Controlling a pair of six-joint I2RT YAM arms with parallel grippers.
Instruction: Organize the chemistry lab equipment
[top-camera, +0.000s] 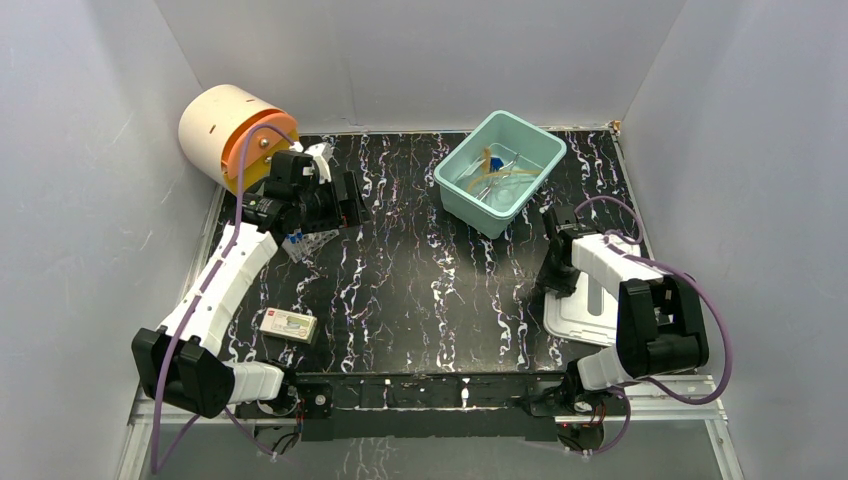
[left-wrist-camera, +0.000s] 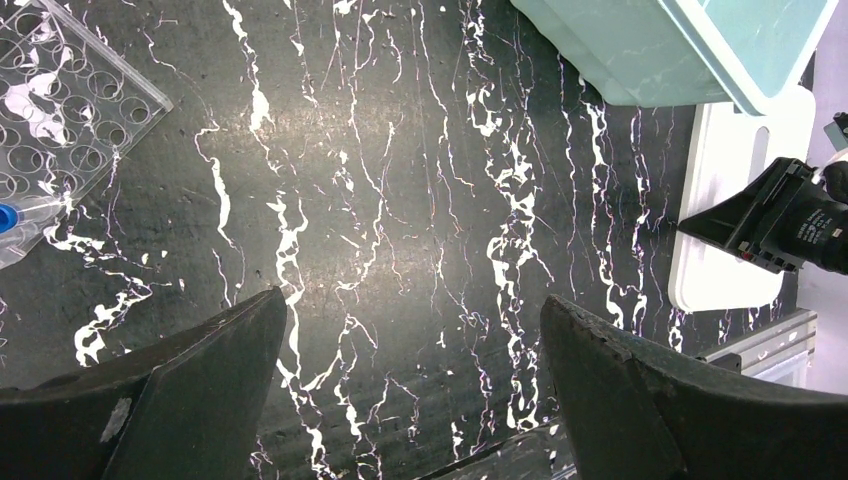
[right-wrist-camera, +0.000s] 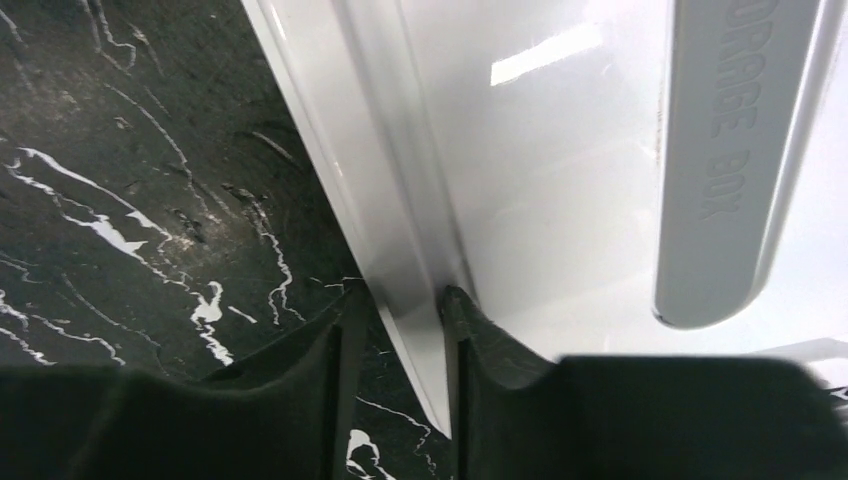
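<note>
My left gripper (left-wrist-camera: 415, 330) hangs open over bare black marbled table, nothing between its fingers; in the top view it (top-camera: 345, 200) is at the back left. Just beside it lies the clear rack (top-camera: 305, 243), its holes showing at the left wrist view's upper left (left-wrist-camera: 70, 110), with a blue-capped piece (left-wrist-camera: 5, 215) at its edge. My right gripper (right-wrist-camera: 395, 300) straddles the left rim of the flat white lid (right-wrist-camera: 540, 150), one finger on each side, tips against the rim. A tan tube (top-camera: 500, 170) and thin metal pieces lie in the teal tub (top-camera: 455, 190).
A white and orange cylinder (top-camera: 225, 125) lies at the back left corner. A small white packet (top-camera: 288, 325) rests near the left arm's base. The lid (top-camera: 580, 315) lies flat at the front right, its raised bar (right-wrist-camera: 730, 150) embossed STORAGE BOX. Grey walls enclose the table.
</note>
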